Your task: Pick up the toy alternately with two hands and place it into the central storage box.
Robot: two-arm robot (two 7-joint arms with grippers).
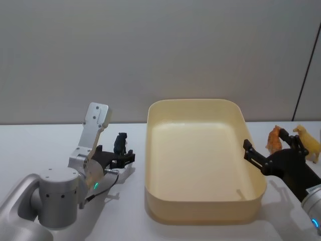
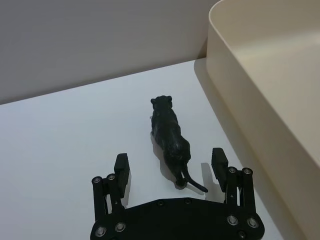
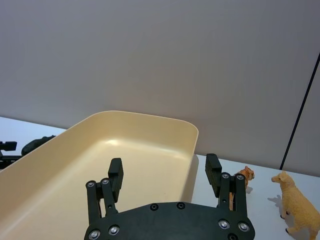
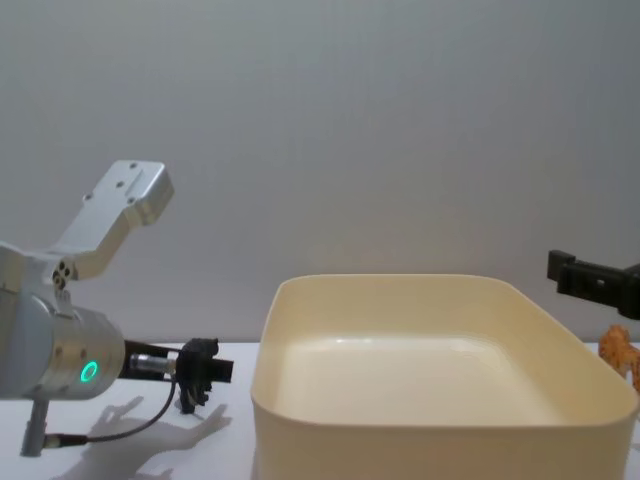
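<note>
The black toy (image 2: 167, 132), a cat-like animal, is seen standing on the white table (image 1: 50, 145), just left of the box (image 1: 200, 211) and apart from its left wall. Its long axis is laid roughly along that wall. The head is pointed away from the robot, toward the back wall (image 1: 150, 50), and the tail is turned toward the palm of the left gripper (image 2: 170, 161).

The left gripper is held low over the table behind the toy. Its jaws are spread wide, and the toy's hindquarters are taken in between the two fingers (image 2: 122, 167). A gap is left on each flank, so no contact with the fingers is seen. The tail tip is found close to the palm plate.

The right gripper (image 3: 164, 167) is held at the box's right side, over its right rim. Its jaws are likewise parted and nothing is held between them. Just beyond it, two more toys are set on the table to the right of the box: an orange animal (image 1: 274, 139) and a yellow animal (image 1: 307, 141).

The table is plain and matt. The room behind is closed by a bare grey wall, which is crossed at the far right by a thin dark line (image 1: 306, 75).
</note>
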